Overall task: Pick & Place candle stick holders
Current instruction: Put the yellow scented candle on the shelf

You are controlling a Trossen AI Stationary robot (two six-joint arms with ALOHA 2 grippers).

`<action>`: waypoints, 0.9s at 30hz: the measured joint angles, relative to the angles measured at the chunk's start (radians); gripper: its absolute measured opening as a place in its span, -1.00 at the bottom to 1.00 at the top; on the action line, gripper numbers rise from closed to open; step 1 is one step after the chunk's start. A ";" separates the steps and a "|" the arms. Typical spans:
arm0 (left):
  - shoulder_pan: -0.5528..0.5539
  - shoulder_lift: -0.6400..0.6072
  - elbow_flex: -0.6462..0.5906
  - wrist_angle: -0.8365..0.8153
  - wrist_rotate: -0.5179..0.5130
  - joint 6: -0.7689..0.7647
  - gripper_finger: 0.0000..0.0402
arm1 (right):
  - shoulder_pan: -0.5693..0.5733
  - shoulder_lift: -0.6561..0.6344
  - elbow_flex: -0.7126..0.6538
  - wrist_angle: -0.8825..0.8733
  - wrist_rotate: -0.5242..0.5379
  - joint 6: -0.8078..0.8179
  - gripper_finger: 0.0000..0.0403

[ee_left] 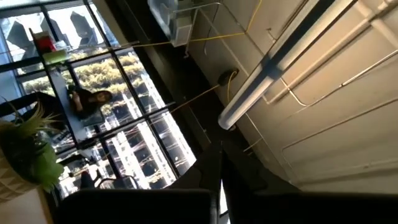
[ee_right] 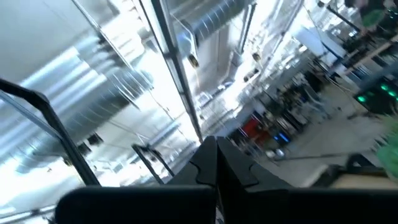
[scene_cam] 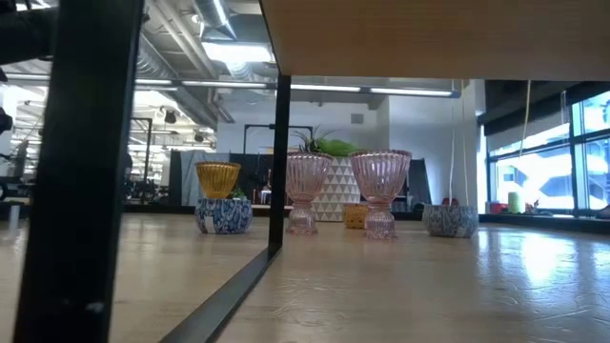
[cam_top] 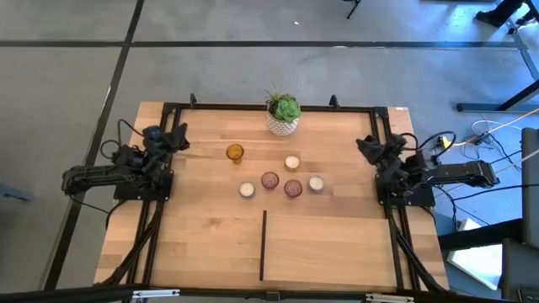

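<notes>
Six small holders stand on their bases in the middle of the table. The amber one [cam_top: 235, 152] is at the far left of the group. Two mauve ones [cam_top: 269, 180] [cam_top: 292, 188] stand side by side. Three cream ones [cam_top: 247, 189] [cam_top: 292, 162] [cam_top: 316, 183] stand around them. The low view shows the amber cup [scene_cam: 218, 179] and the two mauve goblets [scene_cam: 309, 191] [scene_cam: 379, 191]. My left gripper [cam_top: 174, 139] is at the table's left edge and my right gripper [cam_top: 369, 147] at its right edge. Both are shut, empty and far from the holders.
A white patterned pot with a green plant [cam_top: 283, 118] stands at the far edge, behind the holders. A black strip [cam_top: 263, 244] runs from the table's middle to its near edge. Bare wood lies on both sides of the strip.
</notes>
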 joint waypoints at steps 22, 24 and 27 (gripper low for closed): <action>0.000 0.036 0.130 0.083 0.023 0.238 -0.99 | 0.001 0.000 0.000 0.106 -0.008 0.213 -1.00; 0.000 0.057 0.155 0.082 0.018 0.285 -0.99 | 0.000 0.000 0.000 0.106 -0.008 0.213 -1.00; 0.000 0.094 0.181 0.077 -0.005 0.378 -0.99 | 0.000 0.000 0.000 0.107 -0.007 0.213 -1.00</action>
